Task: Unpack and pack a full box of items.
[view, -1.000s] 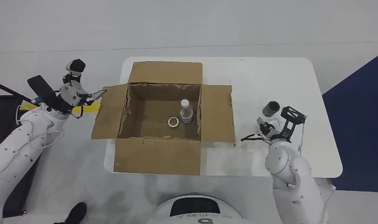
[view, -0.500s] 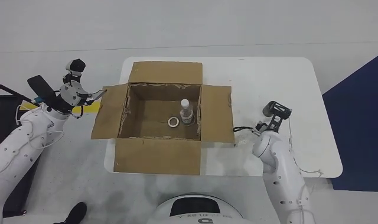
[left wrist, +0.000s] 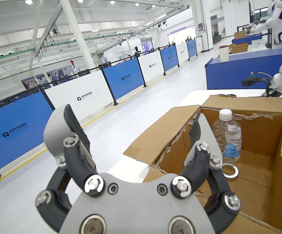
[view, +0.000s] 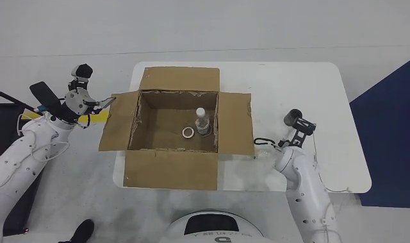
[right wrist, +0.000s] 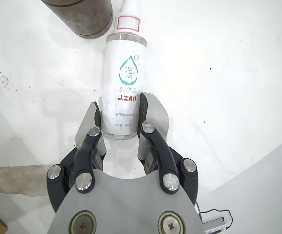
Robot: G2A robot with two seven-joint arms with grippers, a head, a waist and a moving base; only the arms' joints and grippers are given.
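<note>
Right tool (right wrist: 119, 101) clamps the base of a white plastic spray bottle (right wrist: 127, 74) lying on the white counter (right wrist: 216, 62), dark metal cylinder (right wrist: 75, 5) just ahead; left tool (left wrist: 132, 112) gapes wide. Likely standing the bottle up: tilt it upright next, then release.

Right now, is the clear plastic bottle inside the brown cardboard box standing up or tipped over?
Upright. The clear plastic bottle stands on its base on the floor of the brown cardboard box, neck pointing up.

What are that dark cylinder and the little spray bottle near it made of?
The dark cylinder looks like metal: dull grey-brown, machined grooves around it. The spray bottle seems clear plastic under a white label, with a white nozzle.
</note>
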